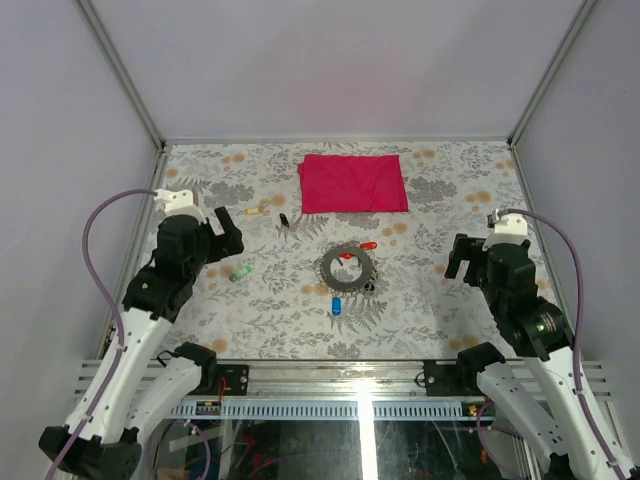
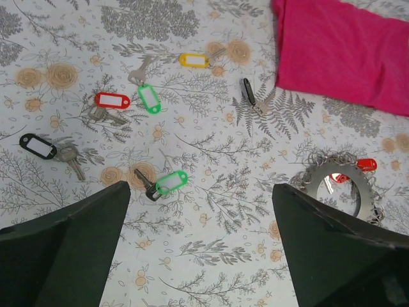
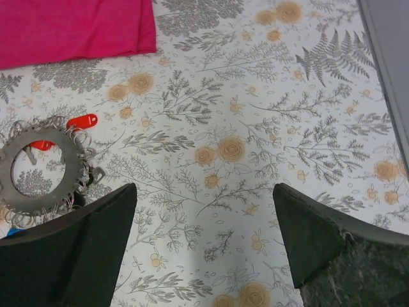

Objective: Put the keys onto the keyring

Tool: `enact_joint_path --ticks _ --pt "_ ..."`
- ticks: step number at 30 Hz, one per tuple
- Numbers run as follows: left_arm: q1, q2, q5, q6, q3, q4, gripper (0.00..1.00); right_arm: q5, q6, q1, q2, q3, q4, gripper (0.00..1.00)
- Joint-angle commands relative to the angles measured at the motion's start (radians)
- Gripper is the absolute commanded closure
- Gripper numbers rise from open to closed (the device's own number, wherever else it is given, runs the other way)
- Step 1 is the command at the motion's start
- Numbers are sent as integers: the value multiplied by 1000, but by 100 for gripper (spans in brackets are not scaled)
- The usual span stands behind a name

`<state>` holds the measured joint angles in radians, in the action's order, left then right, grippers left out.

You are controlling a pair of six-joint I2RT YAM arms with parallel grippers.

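The dark grey keyring (image 1: 328,266) lies flat mid-table, with two red-tagged keys (image 1: 368,245) at its far edge. It also shows in the left wrist view (image 2: 366,195) and the right wrist view (image 3: 71,169). A blue-tagged key (image 1: 336,305) lies just in front of it. Loose keys lie to the left: yellow (image 2: 194,59), green (image 2: 149,98), red (image 2: 112,100), black (image 2: 38,146), a second green (image 2: 171,182) and a black key (image 2: 249,93). My left gripper (image 2: 201,249) is open and empty over the loose keys; my right gripper (image 3: 204,246) is open and empty over bare table.
A pink folded cloth (image 1: 352,182) lies at the back centre, also in the left wrist view (image 2: 345,51) and the right wrist view (image 3: 70,29). The enclosure's walls border the table, the right one (image 3: 390,70) near my right gripper.
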<state>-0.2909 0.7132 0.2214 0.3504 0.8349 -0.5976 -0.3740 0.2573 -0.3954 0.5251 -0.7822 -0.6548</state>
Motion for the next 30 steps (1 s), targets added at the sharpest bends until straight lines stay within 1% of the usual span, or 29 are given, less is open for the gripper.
enact_joint_path --ticks 1,3,9,11,14,17,20,23,25,30 --pt "37 84 -31 25 65 37 2 91 7 123 45 -81 1 4" --pt "50 123 -32 30 79 45 2 110 8 175 72 -105 -11 3" --pt "76 200 -38 42 114 39 1 157 8 264 143 -159 -27 2" --pt "82 217 -43 46 118 35 0 213 -7 281 161 -163 -19 4" --pt "87 225 -66 39 105 44 0 313 -23 299 214 -200 -41 5" --pt "91 219 -77 41 78 60 0 402 -36 308 303 -242 -84 2" --pt "93 216 -94 37 64 72 0 471 -39 311 384 -264 -91 1" --pt "94 236 -111 22 79 60 0 505 -25 292 456 -276 -84 1" --pt "95 254 -131 12 86 51 0 512 -3 258 498 -276 -64 3" --pt "96 301 -245 3 83 51 0 477 62 92 613 -283 -6 10"
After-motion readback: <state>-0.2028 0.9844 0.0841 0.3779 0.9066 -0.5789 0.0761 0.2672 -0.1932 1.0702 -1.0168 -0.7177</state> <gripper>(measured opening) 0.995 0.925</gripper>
